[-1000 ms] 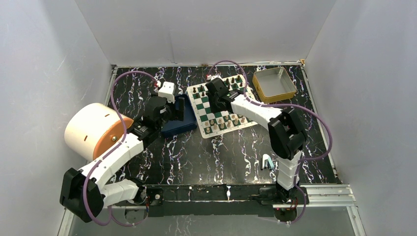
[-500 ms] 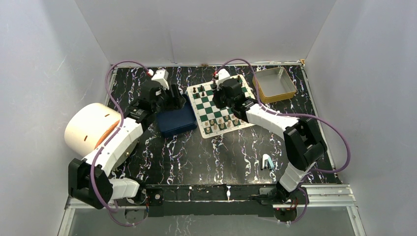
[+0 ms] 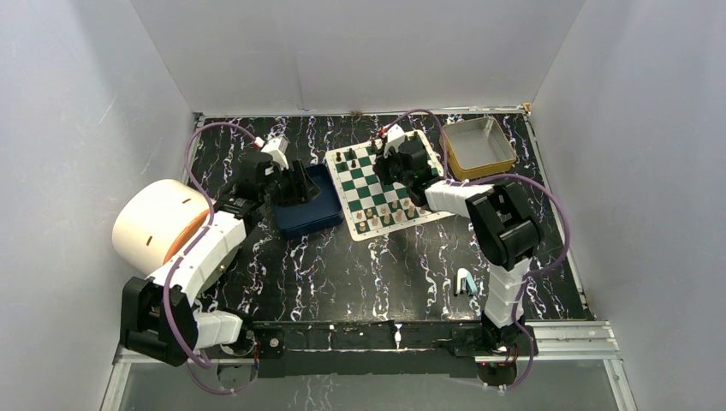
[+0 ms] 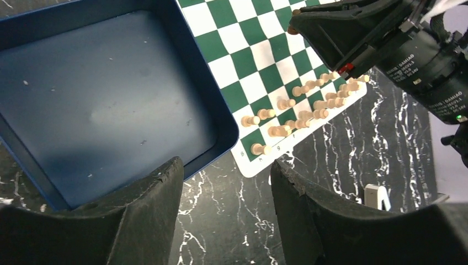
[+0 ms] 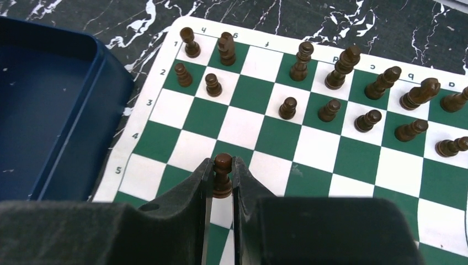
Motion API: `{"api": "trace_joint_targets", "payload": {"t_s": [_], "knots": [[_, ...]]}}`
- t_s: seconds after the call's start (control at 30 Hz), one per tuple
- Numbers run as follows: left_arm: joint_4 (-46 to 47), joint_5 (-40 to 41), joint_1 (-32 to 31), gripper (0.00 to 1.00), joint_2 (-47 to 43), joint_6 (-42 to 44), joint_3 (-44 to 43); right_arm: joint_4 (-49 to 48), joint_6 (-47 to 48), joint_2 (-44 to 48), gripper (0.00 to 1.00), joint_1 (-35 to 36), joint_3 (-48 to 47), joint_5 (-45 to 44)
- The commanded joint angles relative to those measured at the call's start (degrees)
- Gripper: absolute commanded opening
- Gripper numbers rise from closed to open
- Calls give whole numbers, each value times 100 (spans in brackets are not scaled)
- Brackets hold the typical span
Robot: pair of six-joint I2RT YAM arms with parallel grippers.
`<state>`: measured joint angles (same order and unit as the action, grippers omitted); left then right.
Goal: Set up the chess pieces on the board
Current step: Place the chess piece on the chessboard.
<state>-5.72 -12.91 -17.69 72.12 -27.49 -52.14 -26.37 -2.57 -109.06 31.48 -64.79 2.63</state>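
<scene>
Two changes in the last second. The right hand (image 5: pixel 222 185) has swung slightly toward the far side, still over mid-board. It is clamped on a dark pawn (image 5: pixel 223 163) over the board (image 5: pixel 323 148), around rank 5. I can't tell whether the pawn's base touches the board. The left hand (image 4: pixel 226 168) has narrowed from wide to about half open. It grips nothing and hovers over the tray (image 4: pixel 110 110).

My read:
- The tray looks bare, so there is nothing left to fetch from it.
- The held pawn is likely headed for the gap in the dark pawn row.
- Setup is close to done.

Counts:
- Dark pieces (image 5: pixel 342 66): 7 on the back rank and 7 on the pawn rank. With the 1 held, that makes 15 in view.
- There is one gap on each dark rank, in the same file, third from the tray side.
- Cream pieces (image 4: pixel 286 103): two rows at the board's near edge. They look full, but they overlap too much for an exact count.
- 1 board, 1 tray, 1 tin, 1 big roll (image 3: pixel 158 227).
- 1 small pale-blue item (image 3: pixel 465 282) sits on the desk (image 3: pixel 385 265), well apart from the board.
</scene>
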Motion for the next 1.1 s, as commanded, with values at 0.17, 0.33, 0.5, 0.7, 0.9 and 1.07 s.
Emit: {"api": "trace_joint_targets", "payload": {"t_s": [0.17, 0.33, 0.5, 0.7, 0.9, 1.07], "knots": [[106, 324, 34, 58, -542, 571, 387, -1589, 248, -473, 24, -47, 366, 596], [132, 317, 29, 59, -506, 620, 465, -1736, 509, -539, 24, -46, 418, 583], [141, 317, 29, 59, -514, 622, 488, -1969, 720, -721, 24, -46, 404, 595], [106, 362, 30, 59, -523, 639, 493, -1841, 725, -983, 25, -46, 65, 613], [123, 360, 36, 59, -523, 665, 518, -1907, 712, -1223, 26, -46, -117, 561], [123, 331, 30, 59, -525, 683, 521, -1948, 680, -1346, 26, -46, -243, 530]]}}
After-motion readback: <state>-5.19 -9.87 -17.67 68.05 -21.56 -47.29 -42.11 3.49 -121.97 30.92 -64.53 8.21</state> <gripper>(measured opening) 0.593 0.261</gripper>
